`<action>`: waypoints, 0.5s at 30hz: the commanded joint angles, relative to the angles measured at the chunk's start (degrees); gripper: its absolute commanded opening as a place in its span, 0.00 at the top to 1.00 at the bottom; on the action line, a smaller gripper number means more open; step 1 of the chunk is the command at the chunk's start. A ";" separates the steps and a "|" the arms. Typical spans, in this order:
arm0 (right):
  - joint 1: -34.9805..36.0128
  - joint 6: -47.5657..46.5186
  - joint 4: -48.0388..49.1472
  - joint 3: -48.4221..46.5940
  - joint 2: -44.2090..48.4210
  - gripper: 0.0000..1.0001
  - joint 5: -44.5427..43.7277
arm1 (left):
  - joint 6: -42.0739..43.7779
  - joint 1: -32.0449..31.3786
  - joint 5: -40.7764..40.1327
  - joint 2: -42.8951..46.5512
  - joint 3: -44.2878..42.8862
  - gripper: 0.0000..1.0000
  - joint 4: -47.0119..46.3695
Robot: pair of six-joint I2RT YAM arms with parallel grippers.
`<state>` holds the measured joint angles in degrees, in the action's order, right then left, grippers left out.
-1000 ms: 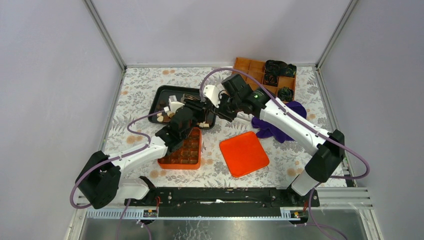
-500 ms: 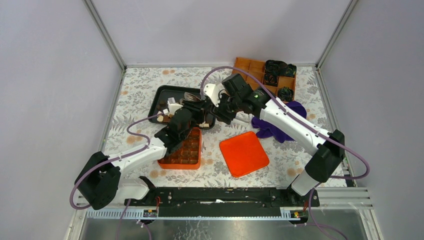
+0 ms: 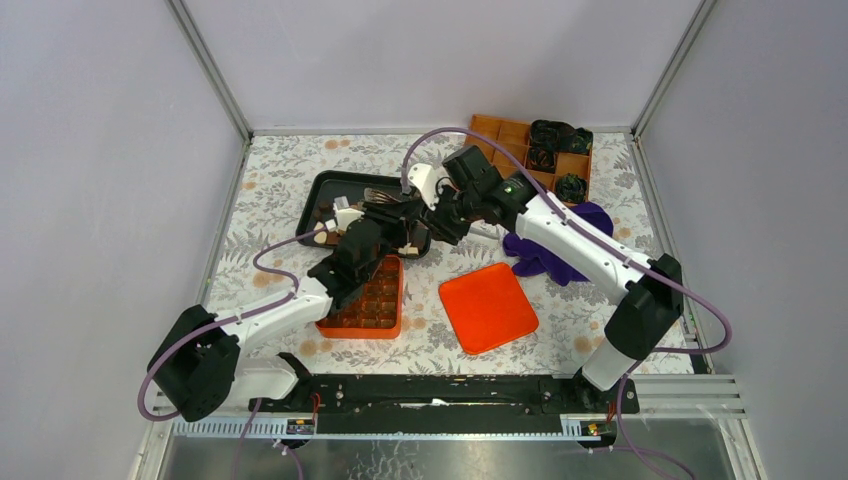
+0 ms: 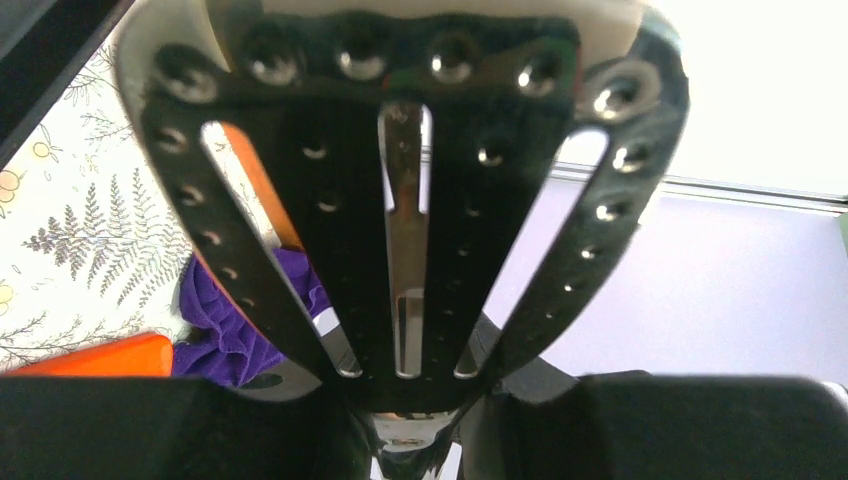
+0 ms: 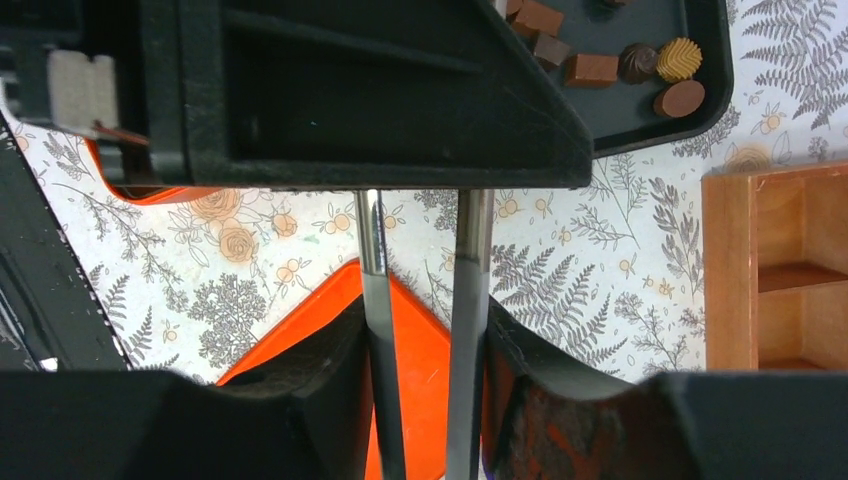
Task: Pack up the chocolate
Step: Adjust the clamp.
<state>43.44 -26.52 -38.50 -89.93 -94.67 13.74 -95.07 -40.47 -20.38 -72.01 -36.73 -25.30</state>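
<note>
Small brown and cream chocolates (image 5: 620, 65) lie in a black tray (image 3: 335, 188), which also shows in the right wrist view (image 5: 700, 110). An orange box (image 3: 368, 300) with a brown grid of cells stands in front of the tray. My left gripper (image 3: 388, 215) is over the tray's near right part. It is shut on a shiny metal slotted spatula (image 4: 400, 200), and its jaws (image 4: 420, 425) grip the handle. My right gripper (image 3: 442, 215), just to the right, is shut on metal tongs (image 5: 468, 300). The tong tips are hidden behind the left gripper's black body (image 5: 350, 100).
An orange lid (image 3: 488, 307) lies flat at the front centre and also shows in the right wrist view (image 5: 300, 325). A purple cloth (image 3: 555, 248) lies to its right. An orange compartment tray (image 3: 505, 135) with black-and-green bundles (image 3: 560, 135) stands at the back right.
Both grippers have stayed almost still over the black tray. Each still holds its tool.
</note>
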 commanded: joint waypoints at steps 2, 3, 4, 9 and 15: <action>-2.20 2.95 2.28 -1.92 0.43 0.60 3.40 | -1.34 -0.22 -0.29 1.26 0.64 0.83 -5.27; -2.60 3.27 2.29 -1.99 0.51 0.62 3.88 | -1.39 -0.25 -0.28 1.26 0.63 0.82 -5.28; -3.04 3.62 2.29 -2.07 0.54 0.63 4.56 | -1.50 -0.23 -0.30 1.21 0.70 0.81 -5.26; -6.19 5.96 2.20 -2.44 0.80 0.63 10.43 | -1.58 -0.22 0.20 1.22 0.66 0.40 -4.59; -11.44 8.51 2.03 -2.33 1.09 0.63 18.61 | 2.24 -0.23 -0.79 3.90 0.48 0.06 -0.07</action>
<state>34.54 -20.73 -38.24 -89.93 -94.74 25.04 -95.59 -40.47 -19.88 -70.94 -36.49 -26.24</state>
